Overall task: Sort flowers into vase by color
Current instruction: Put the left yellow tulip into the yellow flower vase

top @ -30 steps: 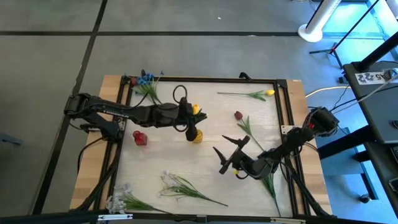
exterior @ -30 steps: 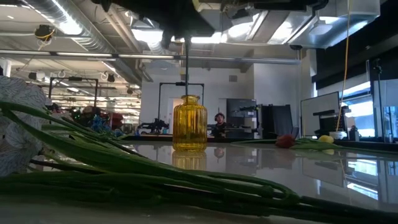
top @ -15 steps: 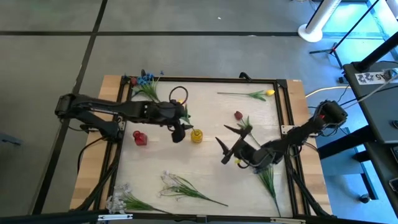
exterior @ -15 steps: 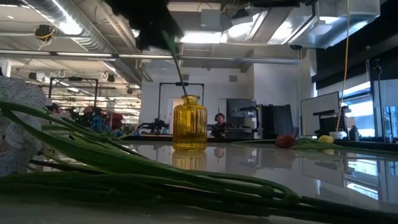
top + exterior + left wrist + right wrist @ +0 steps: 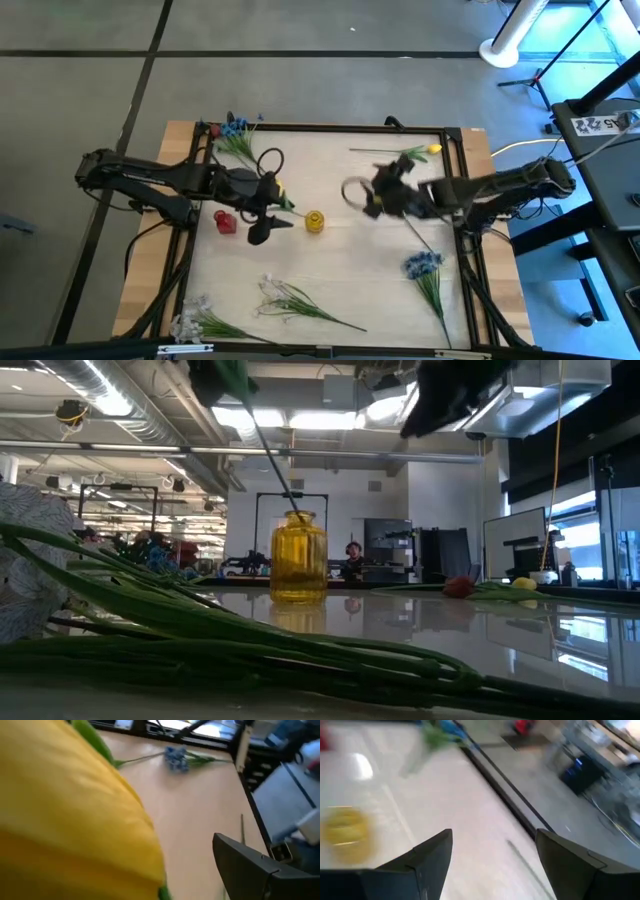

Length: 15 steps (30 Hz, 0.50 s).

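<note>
A yellow tulip stands with its stem [image 5: 265, 445] in the yellow vase [image 5: 314, 221] and leans toward the table's left. Its bloom [image 5: 65, 820] fills the left wrist view. My left gripper [image 5: 260, 222] is open, left of the vase, right by the bloom. My right gripper [image 5: 362, 196] hovers open right of the vase, nothing between its fingers [image 5: 430, 855]. It hides the red bud; only a green stem [image 5: 415, 230] shows beyond it. A blue flower [image 5: 422, 263] lies near the right edge. My left gripper stands open around the yellow tulip's bloom [image 5: 115, 810]. One finger [image 5: 250, 865] is clearly apart from it; the bloom hides the other. I cannot tell whether the gripper touches the flower.
A red vase [image 5: 224, 221] stands left of my left gripper. Blue flowers [image 5: 235, 130] lie at the far left corner, another yellow tulip [image 5: 425, 151] at the far right, and white sprigs [image 5: 285, 300] along the near edge. A black frame [image 5: 330, 128] rims the table.
My left gripper has opened and let go of the yellow tulip, then drawn back toward the table's left and near edge. The tulip, upright before, now leans left in the vase. My right gripper has swung from the table's middle toward the far edge, uncovering the blue flower.
</note>
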Motion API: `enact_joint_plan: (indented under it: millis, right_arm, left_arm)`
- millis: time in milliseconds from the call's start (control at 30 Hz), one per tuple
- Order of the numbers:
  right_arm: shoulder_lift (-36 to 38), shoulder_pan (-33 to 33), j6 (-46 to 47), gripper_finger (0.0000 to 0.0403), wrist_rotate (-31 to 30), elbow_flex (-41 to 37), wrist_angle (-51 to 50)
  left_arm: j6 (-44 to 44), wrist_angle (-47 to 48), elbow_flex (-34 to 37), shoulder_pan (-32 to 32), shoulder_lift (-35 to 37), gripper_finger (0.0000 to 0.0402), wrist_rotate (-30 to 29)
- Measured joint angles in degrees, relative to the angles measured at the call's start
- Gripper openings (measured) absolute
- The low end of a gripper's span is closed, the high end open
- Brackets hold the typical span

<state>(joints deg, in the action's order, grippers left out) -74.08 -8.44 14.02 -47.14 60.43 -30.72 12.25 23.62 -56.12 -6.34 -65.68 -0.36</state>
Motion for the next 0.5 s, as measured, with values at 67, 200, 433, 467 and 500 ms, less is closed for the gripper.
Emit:
enact_joint_plan:
  millis: [67,200,433,467,500]
  right_arm:
    - [0.0,5.6,-0.3,0.0285,2.9,0.0,-2.7]
    - [-0.1,17.5,0.7,0.0285,16.1,-0.1,-3.3]
    - [-0.3,25.1,-0.7,0.0285,23.7,-0.1,1.4]
    - [-0.3,25.0,-0.8,0.0285,23.8,-0.1,1.5]
    - [-0.3,24.8,-0.8,0.0285,24.0,-0.1,1.4]
  left_arm:
    - [-1.1,0.4,0.0,-1.1,0.3,0.0253,-0.2]
    - [-4.0,-0.7,0.0,-1.8,0.8,0.0254,-1.4]
    - [-8.4,-7.7,0.0,0.1,-5.0,0.0254,-4.7]
    - [-8.7,-8.5,0.0,0.3,-6.0,0.0254,-4.7]
    - [-9.3,-8.6,0.0,0.5,-6.9,0.0254,-4.7]
